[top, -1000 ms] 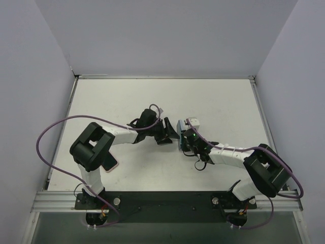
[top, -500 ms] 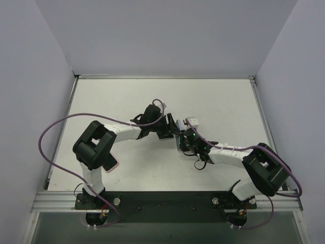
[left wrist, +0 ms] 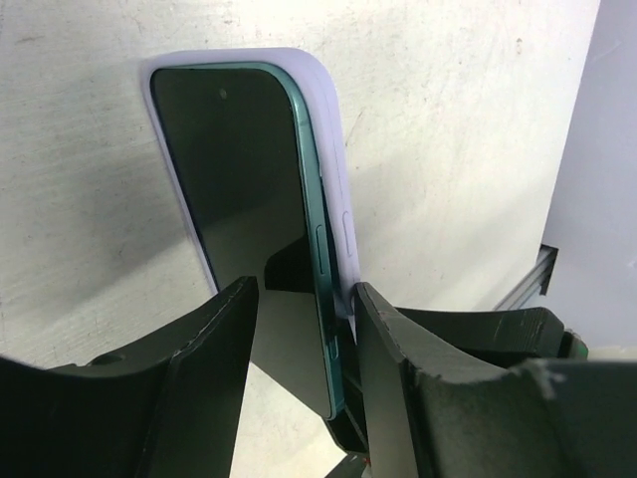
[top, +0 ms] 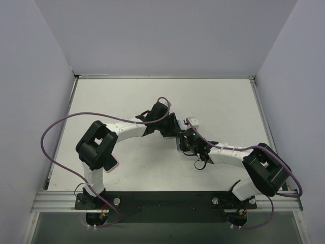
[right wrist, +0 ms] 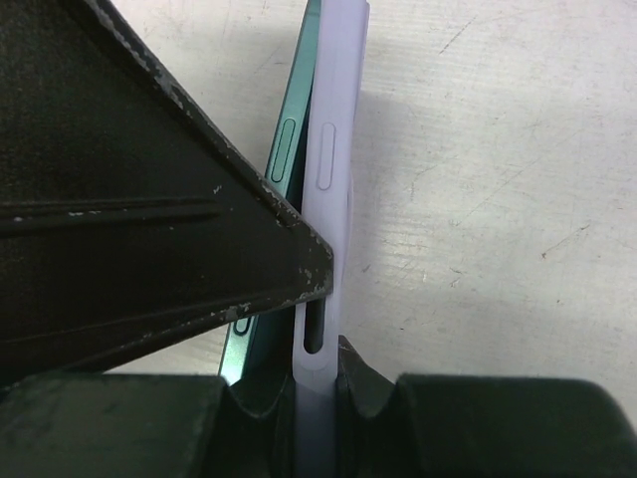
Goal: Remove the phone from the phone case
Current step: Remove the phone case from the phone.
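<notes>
A phone with a dark screen and teal edge stands on edge in a lilac case on the white table. My left gripper is open at the pair: its right finger touches the case's upper edge, and its left finger stands apart from the screen. My right gripper is shut on the case at its end. There the teal phone sits slightly out of the case. In the top view both grippers meet at mid-table and mostly hide the phone.
Grey walls enclose the table at the left, back and right. A metal rail runs along the near edge by the arm bases. Purple cables loop off both arms.
My left gripper has moved right towards the phone and now has its right finger on the case's upper edge. The right gripper has held still with the case.
</notes>
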Controlling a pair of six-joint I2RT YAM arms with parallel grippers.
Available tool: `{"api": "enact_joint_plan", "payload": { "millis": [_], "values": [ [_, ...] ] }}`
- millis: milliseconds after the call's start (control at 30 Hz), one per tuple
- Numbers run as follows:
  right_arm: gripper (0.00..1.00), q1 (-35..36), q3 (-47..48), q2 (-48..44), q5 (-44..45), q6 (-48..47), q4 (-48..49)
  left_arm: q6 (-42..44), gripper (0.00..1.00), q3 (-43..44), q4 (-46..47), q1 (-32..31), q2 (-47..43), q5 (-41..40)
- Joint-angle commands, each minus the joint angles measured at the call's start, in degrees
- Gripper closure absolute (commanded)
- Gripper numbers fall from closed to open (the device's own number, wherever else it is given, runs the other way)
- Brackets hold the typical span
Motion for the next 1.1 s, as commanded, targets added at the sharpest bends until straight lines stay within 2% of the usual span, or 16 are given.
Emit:
{"api": "enact_joint_plan", "payload": {
  "millis": [0,133,367,633,700,900,1067],
  "values": [
    [1.00,1.6,-0.8,-1.3,-3.3,-0.4,-5.9,2.9,0.48,1.1,-13.2,-0.7,2.2,-13.4],
    [1.00,1.2,-1.1,-1.7,-3.5,0.1,-6.0,2.1,0.49,-1.2,-13.3,-0.8,0.8,-14.7],
    [1.00,0.8,-1.5,-1.2,-4.0,0.5,-5.5,0.3,0.49,-8.1,-4.6,-0.8,-1.7,-11.7],
    [1.00,0.5,-1.5,-1.5,-4.0,0.9,-5.7,0.6,0.51,-8.7,-5.9,-0.8,-1.8,-13.4],
    [1.00,0.4,-1.4,-1.5,-3.9,0.9,-5.9,0.6,0.55,-9.4,-5.7,-0.9,-2.8,-14.4],
    [1.00,-0.1,-1.1,-1.4,-4.3,0.7,-6.2,1.3,0.59,-10.4,-5.8,-1.3,-4.1,-15.4],
    [1.00,-0.2,-0.4,-1.2,-4.4,0.6,-6.5,3.2,0.60,-8.1,-10.2,-2.3,-3.4,-18.6]
  ]
}}
